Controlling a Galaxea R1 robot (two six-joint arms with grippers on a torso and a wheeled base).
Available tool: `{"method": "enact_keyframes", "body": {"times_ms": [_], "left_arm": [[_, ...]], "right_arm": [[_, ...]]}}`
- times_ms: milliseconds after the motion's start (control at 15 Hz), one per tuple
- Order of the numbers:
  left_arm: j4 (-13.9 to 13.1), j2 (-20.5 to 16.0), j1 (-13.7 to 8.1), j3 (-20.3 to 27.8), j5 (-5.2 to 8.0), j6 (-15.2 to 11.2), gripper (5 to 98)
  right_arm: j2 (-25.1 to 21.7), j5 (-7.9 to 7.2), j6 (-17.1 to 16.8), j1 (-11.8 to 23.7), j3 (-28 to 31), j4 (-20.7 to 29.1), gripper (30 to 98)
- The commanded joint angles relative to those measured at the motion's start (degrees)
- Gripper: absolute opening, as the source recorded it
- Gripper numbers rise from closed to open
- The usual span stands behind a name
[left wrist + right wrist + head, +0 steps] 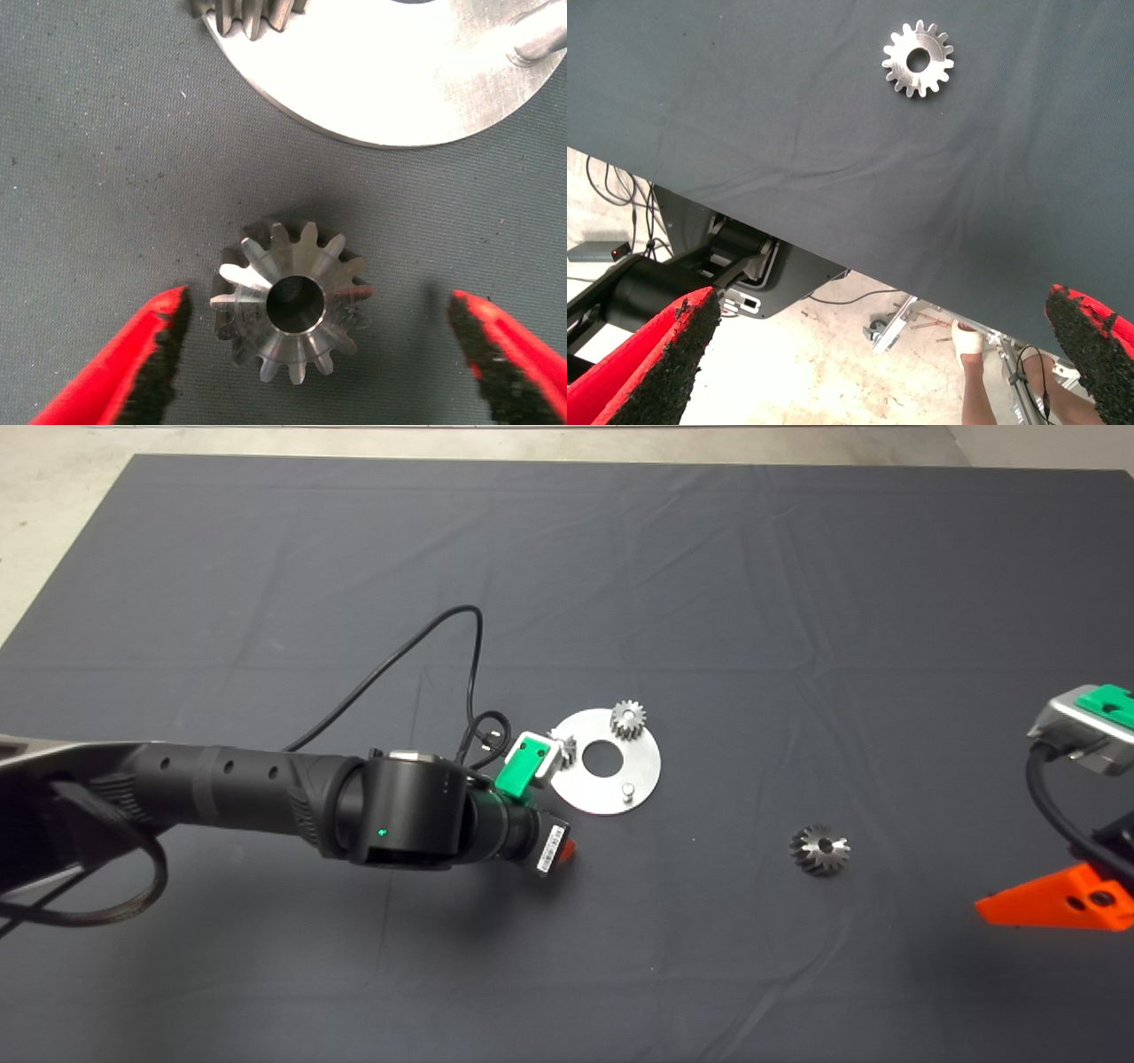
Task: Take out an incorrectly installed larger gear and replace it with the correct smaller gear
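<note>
The smaller gear (292, 305), bright silver with a dark centre hole, lies flat on the mat just off the rim of the round steel plate (642, 757). My left gripper (319, 299) hangs over it, open, with one finger on each side and neither touching. In the head view my left wrist hides this gear. The larger gear (820, 849), dark grey with slanted teeth, lies loose on the mat to the right of the plate and also shows in the right wrist view as the larger gear (918, 59). My right gripper (1063, 903) waits open at the right edge.
The plate carries one small gear (628, 719) at its far edge, a second small gear (567, 748) half hidden behind my left wrist's green mount, and a bare pin (627, 790). A black cable (443, 646) loops over the mat. A person's legs show beyond the mat's edge.
</note>
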Motion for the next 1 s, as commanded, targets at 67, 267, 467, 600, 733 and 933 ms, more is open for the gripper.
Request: {"method": "enact_keyframes", "body": {"times_ms": [67,267,467,600,733,933], "left_arm": [[3.12,0.54,-0.69,0.63,2.58,0.26,69.8],[3.33,0.54,-0.61,0.63,2.76,1.12,65.1],[3.29,0.59,-0.61,0.63,3.31,2.6,64.9],[3.29,0.62,-0.61,1.25,3.99,2.6,64.9],[3.3,0.62,-0.53,1.43,4.08,2.68,64.9],[3.38,0.54,-0.52,1.34,4.08,3.12,64.9]], "right_arm": [[-0.1,0.23,0.38,1.16,0.32,1.92,96.9],[-0.1,0.23,0.38,1.16,0.32,1.92,96.9],[-0.1,0.23,0.38,1.16,0.32,1.92,97.0],[-0.19,0.23,0.38,1.16,0.32,1.92,96.9],[-0.28,0.23,0.38,1.16,0.32,1.92,96.9],[-0.28,0.23,0.38,1.16,0.32,1.83,96.9]]}}
